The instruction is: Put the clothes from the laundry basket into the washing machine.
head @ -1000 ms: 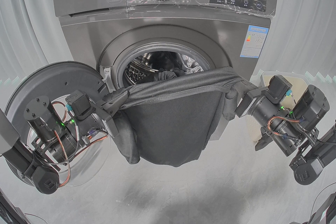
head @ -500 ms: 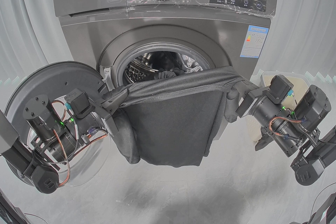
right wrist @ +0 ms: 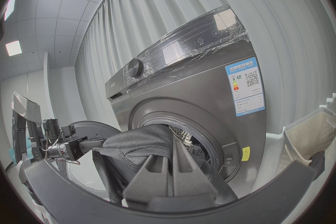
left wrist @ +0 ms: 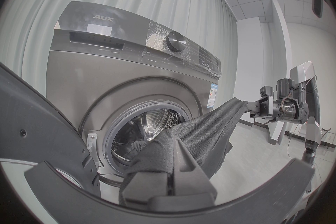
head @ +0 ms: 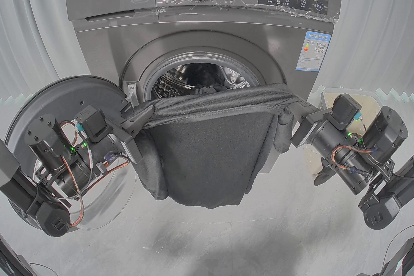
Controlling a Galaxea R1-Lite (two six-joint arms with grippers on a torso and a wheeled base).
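Note:
A dark grey garment [head: 215, 139] hangs stretched between both grippers in front of the washing machine [head: 202, 31]. My left gripper [head: 140, 114] is shut on its left upper edge, my right gripper [head: 297, 104] is shut on its right upper edge. The cloth's top edge spans the lower part of the round drum opening [head: 200, 78], and its body droops below. More dark clothes [head: 202, 90] lie inside the drum. In the left wrist view the garment [left wrist: 206, 126] runs from my fingers [left wrist: 185, 161] across to the right gripper [left wrist: 252, 106]. The right wrist view shows the cloth [right wrist: 140, 144] bunched at my fingers [right wrist: 182, 161].
The machine's round door [head: 64, 104] stands swung open at the left, behind my left arm. A cream perforated laundry basket [head: 366, 102] sits on the floor at the right, behind my right arm, with a dark piece [right wrist: 317, 161] at its rim. Grey floor lies in front.
Both grippers still hold the garment in nearly the same place before the drum opening. The left arm moved up and left a little, and the cloth's top edge now hides more of the clothes inside.

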